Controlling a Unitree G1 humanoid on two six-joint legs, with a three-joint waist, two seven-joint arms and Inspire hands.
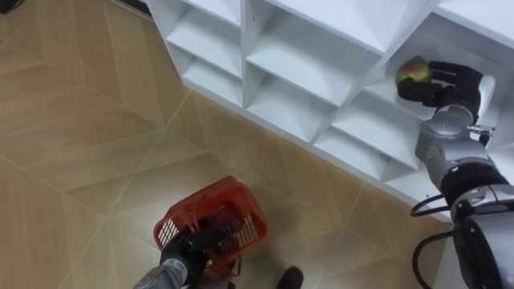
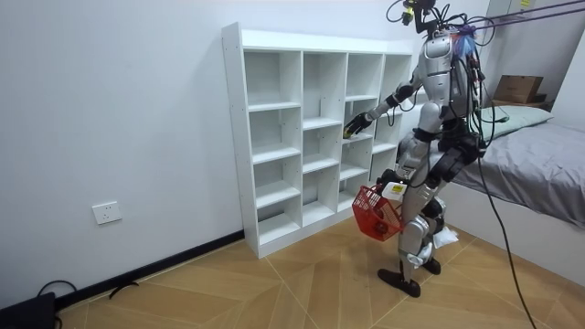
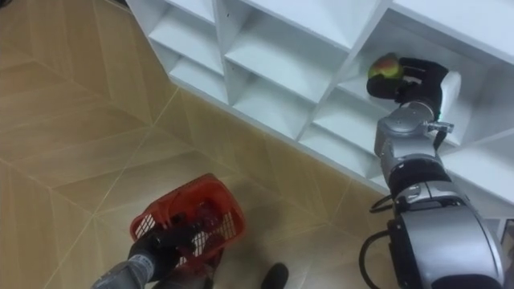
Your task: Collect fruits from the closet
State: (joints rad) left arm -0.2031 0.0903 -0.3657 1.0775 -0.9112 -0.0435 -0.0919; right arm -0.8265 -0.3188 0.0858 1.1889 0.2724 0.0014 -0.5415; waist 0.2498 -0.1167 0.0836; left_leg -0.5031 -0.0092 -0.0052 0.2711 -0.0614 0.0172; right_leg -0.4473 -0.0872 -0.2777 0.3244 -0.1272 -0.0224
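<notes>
Grips the fruit [image 1: 414, 71] with the right hand's [image 1: 450, 84] curled fingers inside a closet [image 1: 297, 56] cell, up at right, while clutching the basket [image 1: 241, 197] in the left hand [image 1: 186, 250], fingers closed on it, well below and leftward.

Room view, as I see it on my feed: one white closet [image 2: 274, 137] of open compartments, set against a white wall. The robot stands upright on the wooden floor [image 2: 274, 283] at the closet's end on the room view's right. Right hand [image 2: 356, 123] is reached into the third column from the room view's left, second compartment down, with a small yellow-green fruit [image 2: 348, 132] at its fingers. Left hand [image 2: 388, 181] hangs low at thigh height and carries a red basket [image 2: 373, 215]. One bed [image 2: 539, 164] with a grey cover stands behind the robot, with a cardboard box [image 2: 516, 89] beyond it. One wall socket [image 2: 107, 212] sits low on the room view's left.
</notes>
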